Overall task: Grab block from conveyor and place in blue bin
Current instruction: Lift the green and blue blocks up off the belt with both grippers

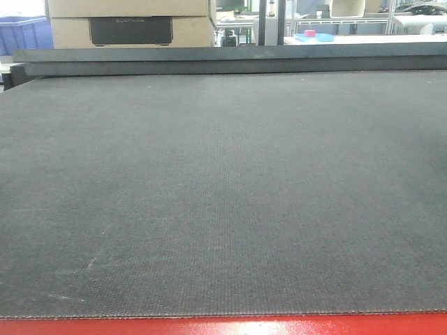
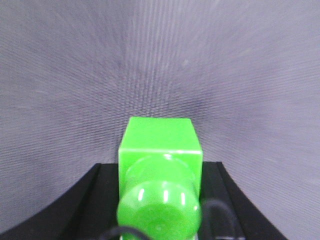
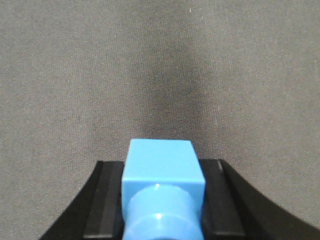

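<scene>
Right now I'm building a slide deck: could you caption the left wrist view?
Left pincer gripping a green block over the grey belt.

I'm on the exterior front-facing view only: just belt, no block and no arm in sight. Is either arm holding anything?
Observer: Yes. The left wrist view shows a green block clamped between the jaws of the left gripper.
Operator: And the right arm?
Observer: The right gripper has a blue block between its jaws, pads against both sides.
Operator: What's under them?
Observer: Only the conveyor. It is smeared into radial streaks in the left wrist view.
</scene>
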Action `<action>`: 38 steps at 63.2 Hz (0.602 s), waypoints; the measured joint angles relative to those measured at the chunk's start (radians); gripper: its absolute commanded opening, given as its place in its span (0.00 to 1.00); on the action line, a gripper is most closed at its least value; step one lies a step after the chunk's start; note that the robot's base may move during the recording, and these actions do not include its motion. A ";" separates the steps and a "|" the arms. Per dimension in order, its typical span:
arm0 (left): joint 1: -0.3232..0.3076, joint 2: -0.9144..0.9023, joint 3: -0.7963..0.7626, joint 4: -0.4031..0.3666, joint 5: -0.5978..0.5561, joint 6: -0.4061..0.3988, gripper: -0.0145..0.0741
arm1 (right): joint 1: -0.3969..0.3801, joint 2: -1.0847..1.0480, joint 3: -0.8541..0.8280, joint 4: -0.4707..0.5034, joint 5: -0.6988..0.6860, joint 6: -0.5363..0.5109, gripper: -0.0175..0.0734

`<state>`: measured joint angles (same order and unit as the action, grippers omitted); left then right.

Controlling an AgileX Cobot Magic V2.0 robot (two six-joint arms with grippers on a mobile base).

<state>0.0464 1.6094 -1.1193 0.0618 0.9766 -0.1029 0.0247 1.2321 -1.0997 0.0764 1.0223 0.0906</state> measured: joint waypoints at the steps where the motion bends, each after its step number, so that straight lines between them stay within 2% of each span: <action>1: 0.000 -0.009 0.000 0.000 -0.003 0.004 0.04 | 0.000 0.000 0.000 0.002 0.000 -0.003 0.01; 10: -0.007 -0.104 0.004 0.000 -0.058 0.053 0.04 | 0.011 0.000 0.000 0.048 -0.021 -0.081 0.01; 22: -0.058 -0.256 0.063 -0.004 -0.215 0.086 0.04 | 0.088 -0.002 0.000 0.126 -0.089 -0.189 0.01; 38: -0.118 -0.509 0.225 -0.071 -0.407 0.093 0.04 | 0.134 -0.111 0.123 0.153 -0.343 -0.215 0.01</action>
<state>-0.0719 1.1000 -0.8938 -0.0092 0.5697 -0.0104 0.1586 1.1206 -0.9772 0.2298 0.6789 -0.1242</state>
